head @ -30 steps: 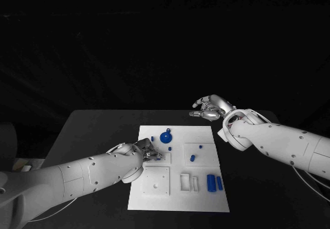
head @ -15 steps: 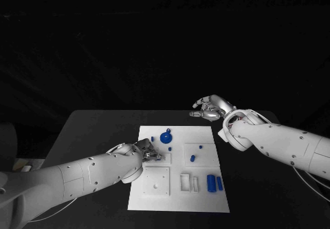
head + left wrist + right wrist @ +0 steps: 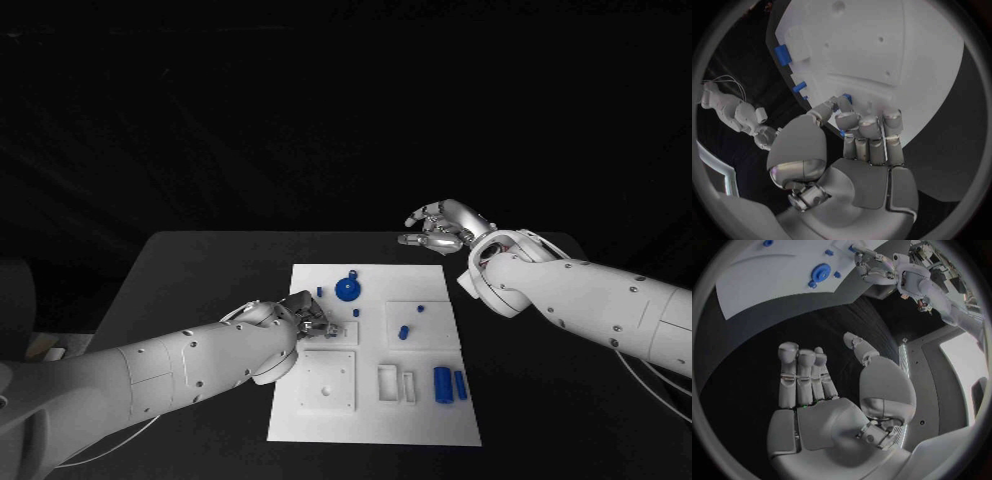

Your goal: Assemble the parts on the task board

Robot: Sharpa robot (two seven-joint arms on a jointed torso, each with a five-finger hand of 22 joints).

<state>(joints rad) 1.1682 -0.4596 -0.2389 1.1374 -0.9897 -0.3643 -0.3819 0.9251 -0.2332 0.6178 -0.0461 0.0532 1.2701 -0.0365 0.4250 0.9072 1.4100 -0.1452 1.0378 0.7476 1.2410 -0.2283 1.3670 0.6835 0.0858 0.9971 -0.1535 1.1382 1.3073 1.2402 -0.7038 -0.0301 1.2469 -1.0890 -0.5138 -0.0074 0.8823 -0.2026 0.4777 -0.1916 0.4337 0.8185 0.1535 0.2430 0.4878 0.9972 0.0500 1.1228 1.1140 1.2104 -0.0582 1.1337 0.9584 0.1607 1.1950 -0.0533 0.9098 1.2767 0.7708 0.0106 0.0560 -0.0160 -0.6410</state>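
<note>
I can read no text, label, brand, number or sign on anything in front of me right now.

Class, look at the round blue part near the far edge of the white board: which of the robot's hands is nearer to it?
Left. The left hand works on the board just short of the round blue part; the right hand hovers off the board, beyond its far right corner.

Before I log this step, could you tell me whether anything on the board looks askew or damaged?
Nothing stands out: the white task board lies flat on the black table, and the small blue parts sit tidily on it.
</note>
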